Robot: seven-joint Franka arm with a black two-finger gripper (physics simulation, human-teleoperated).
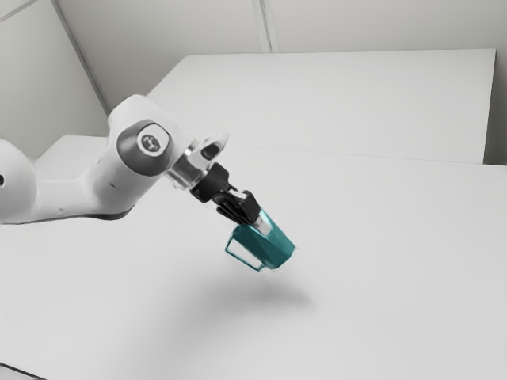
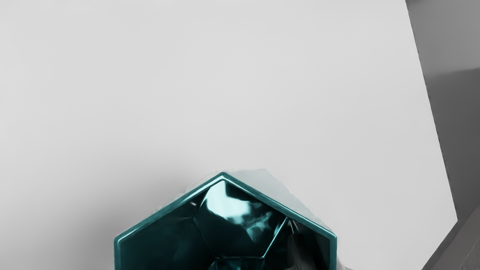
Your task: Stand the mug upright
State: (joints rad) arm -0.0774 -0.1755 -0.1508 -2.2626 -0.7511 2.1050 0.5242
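Teal mug (image 1: pixel 274 248) hangs tilted above the table (image 1: pixel 380 324) (handle (image 1: pixel 242 260) toward the exterior view's left), grasped near its rim by the gripper (image 1: pixel 256 222).

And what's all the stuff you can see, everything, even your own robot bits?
Mug: one, teal, tilted in the air above the table, its mouth toward my gripper
Mug's handle: one, teal, on the mug's side
Table: one, white, under the mug
Flat panel: one, white, behind the table
Walls: at least two, pale grey, at the back and the exterior view's left
My arm: one, white and grey, coming from the exterior view's left
My gripper: one, black, at the arm's end, shut on the mug
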